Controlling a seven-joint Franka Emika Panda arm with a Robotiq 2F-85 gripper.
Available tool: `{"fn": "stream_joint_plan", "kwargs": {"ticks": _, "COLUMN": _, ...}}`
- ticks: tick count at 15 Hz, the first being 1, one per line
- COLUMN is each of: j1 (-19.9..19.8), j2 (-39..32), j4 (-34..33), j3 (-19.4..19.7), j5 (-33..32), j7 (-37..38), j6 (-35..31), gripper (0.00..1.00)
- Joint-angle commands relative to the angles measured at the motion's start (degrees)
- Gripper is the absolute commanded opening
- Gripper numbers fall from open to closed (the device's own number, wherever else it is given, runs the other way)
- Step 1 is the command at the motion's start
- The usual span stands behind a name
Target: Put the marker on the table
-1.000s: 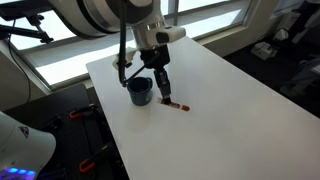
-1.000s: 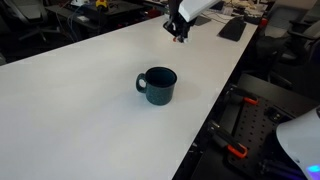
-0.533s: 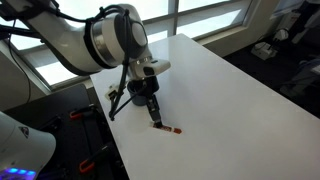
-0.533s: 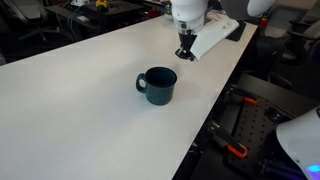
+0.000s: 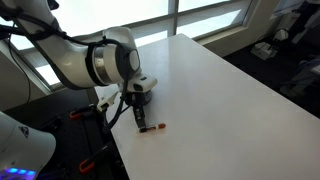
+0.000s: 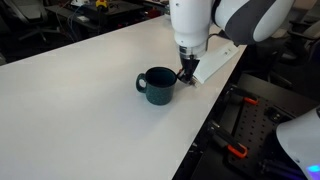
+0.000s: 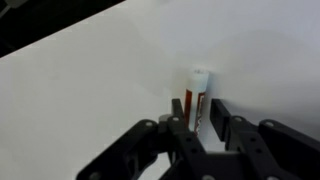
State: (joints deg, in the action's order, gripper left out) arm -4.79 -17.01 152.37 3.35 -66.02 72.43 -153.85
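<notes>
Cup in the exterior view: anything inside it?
Only dark inner wall shows in the cup, nothing sticking out; the near wall covers its floor. The marker is outside, at the gripper.

A dark blue-green mug (image 6: 157, 86) stands upright in an exterior view. It is open at the top, and its handle points to the left of the picture. Low on the right, red handles (image 6: 236, 151) show among dark gear. A black chair (image 6: 25, 40) stands at the back. In an exterior view, big windows (image 5: 200, 12) shine bright. A round white thing (image 5: 22, 148) with a small blue light sits in the bottom corner.
</notes>
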Motion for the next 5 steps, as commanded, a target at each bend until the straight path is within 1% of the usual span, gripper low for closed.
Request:
{"fn": "stream_joint_plan", "kwargs": {"ticks": 1, "j1": -1.00, "j2": -1.31, "j4": 0.34, "j3": -0.70, "j5": 3.24, "j7": -1.85, "j6": -2.35, "gripper": 0.67}}
{"fn": "stream_joint_plan", "kwargs": {"ticks": 2, "j1": -1.17, "j2": -1.52, "j4": 0.35, "j3": -0.81, "j5": 4.39, "j7": -2.30, "j6": -2.54, "gripper": 0.76}}
{"fn": "stream_joint_plan", "kwargs": {"ticks": 4, "j1": -1.78, "j2": -1.50, "j4": 0.55, "j3": -1.24, "j5": 7.27, "j7": -4.43, "j6": -2.61, "gripper": 0.89}}
{"fn": "stream_joint_plan", "kwargs": {"ticks": 5, "j1": -1.82, "j2": -1.66, "j4": 0.40, "j3": -1.40, "j5": 8.74, "j7": -5.16, "j6": -1.95, "gripper": 0.97}}
